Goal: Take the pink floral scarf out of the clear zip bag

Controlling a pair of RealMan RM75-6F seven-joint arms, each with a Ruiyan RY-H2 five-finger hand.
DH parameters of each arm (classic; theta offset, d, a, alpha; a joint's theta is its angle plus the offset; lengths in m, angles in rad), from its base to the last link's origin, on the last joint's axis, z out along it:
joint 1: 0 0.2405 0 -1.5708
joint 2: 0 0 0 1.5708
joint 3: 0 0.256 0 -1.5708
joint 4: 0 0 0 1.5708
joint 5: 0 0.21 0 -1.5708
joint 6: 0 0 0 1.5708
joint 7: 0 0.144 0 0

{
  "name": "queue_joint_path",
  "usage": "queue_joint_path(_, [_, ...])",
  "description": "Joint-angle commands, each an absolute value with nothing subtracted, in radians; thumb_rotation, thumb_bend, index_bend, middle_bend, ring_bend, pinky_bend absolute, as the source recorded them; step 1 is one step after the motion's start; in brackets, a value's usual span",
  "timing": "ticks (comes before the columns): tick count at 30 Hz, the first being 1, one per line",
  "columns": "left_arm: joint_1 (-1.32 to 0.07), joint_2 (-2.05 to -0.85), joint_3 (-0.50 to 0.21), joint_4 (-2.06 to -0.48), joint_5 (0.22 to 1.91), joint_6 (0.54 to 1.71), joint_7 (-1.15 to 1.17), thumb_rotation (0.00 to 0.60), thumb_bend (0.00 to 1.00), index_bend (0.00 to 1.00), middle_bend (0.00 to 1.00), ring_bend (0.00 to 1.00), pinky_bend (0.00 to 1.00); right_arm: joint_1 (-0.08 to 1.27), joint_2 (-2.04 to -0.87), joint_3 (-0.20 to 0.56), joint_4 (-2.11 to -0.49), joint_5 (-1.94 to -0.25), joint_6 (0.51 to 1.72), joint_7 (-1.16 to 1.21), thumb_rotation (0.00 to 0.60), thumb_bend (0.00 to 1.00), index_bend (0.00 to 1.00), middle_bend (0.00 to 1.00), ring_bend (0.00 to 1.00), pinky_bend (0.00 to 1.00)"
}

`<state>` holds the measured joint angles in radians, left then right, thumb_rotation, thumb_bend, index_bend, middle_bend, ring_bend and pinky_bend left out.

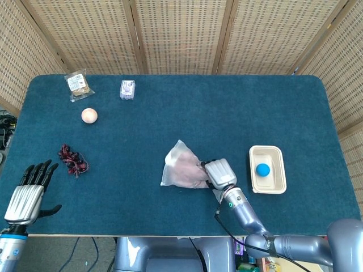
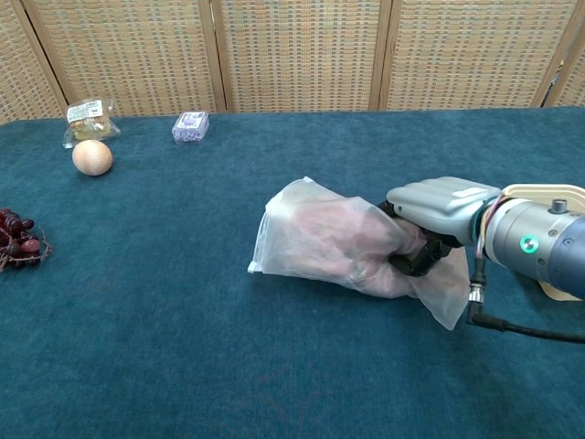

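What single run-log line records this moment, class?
right hand: grips clear zip bag | pink floral scarf: inside bag | left hand: open, idle at table edge

This looks like a robot test area in a lab, not a home. A bench (image 1: 187, 102) covered in dark teal felt stands in front of folding woven rattan screens (image 1: 181, 34) that wall off the space behind it. Small household props lie spread across it as if staged: a snack packet (image 1: 77, 84), a small purple packet (image 1: 127, 89), a peach-coloured ball (image 1: 89, 115), a bunch of dark grapes (image 1: 72, 160) and a cream tray (image 1: 267, 169) holding a blue ball (image 1: 262, 169). Loose cables (image 1: 7, 122) show past the bench's left edge.
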<state>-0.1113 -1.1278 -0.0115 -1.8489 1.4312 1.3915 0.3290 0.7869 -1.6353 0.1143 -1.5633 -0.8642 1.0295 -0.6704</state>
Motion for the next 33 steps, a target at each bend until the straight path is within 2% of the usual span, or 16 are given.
queue_joint_path(1, [-0.115,-1.130,-0.012,-1.848,1.427,1.386,0.329,0.600,0.13,0.00,0.00,0.00,0.00,0.764,-1.636,0.088,-1.536,-0.967,1.047,-0.598,0.600,0.96,0.52,0.61,0.51,0.58])
queue_joint_path(8, [-0.157,-1.127,-0.041,-1.842,1.402,1.338,0.325,0.600,0.13,0.00,0.00,0.00,0.00,0.741,-1.621,0.059,-1.486,-1.199,1.082,-0.425,0.600,0.96,0.54,0.64,0.54,0.58])
queue_joint_path(12, [-0.210,-1.109,-0.088,-1.851,1.370,1.293,0.329,0.600,0.13,0.00,0.00,0.00,0.00,0.740,-1.623,0.043,-1.425,-1.360,1.126,-0.299,0.600,0.97,0.54,0.64,0.54,0.58])
queue_joint_path(19, [-0.325,-1.072,-0.176,-1.935,1.300,1.202,0.416,0.600,0.13,0.01,0.00,0.00,0.00,0.771,-1.644,0.064,-1.350,-1.489,1.163,-0.220,0.600,0.98,0.54,0.64,0.54,0.58])
queue_joint_path(25, [-0.471,-1.108,-0.253,-1.959,1.167,1.067,0.463,0.600,0.13,0.24,0.00,0.00,0.00,0.802,-1.691,0.100,-1.274,-1.528,1.170,-0.210,0.600,0.98,0.54,0.64,0.54,0.58])
queue_joint_path(26, [-0.530,-1.154,-0.271,-1.933,1.145,1.015,0.471,0.600,0.13,0.27,0.00,0.00,0.00,0.812,-1.710,0.117,-1.262,-1.514,1.154,-0.206,0.600,0.98,0.54,0.64,0.54,0.58])
queue_joint_path(28, [-0.565,-1.194,-0.277,-1.902,1.111,1.008,0.494,0.600,0.13,0.32,0.00,0.00,0.00,0.817,-1.723,0.128,-1.257,-1.504,1.145,-0.204,0.600,0.99,0.54,0.64,0.54,0.58])
queue_joint_path(33, [-0.616,-1.284,-0.275,-1.853,1.081,1.019,0.514,0.600,0.13,0.38,0.00,0.00,0.00,0.821,-1.733,0.150,-1.270,-1.491,1.139,-0.216,0.600,1.00,0.54,0.64,0.54,0.58])
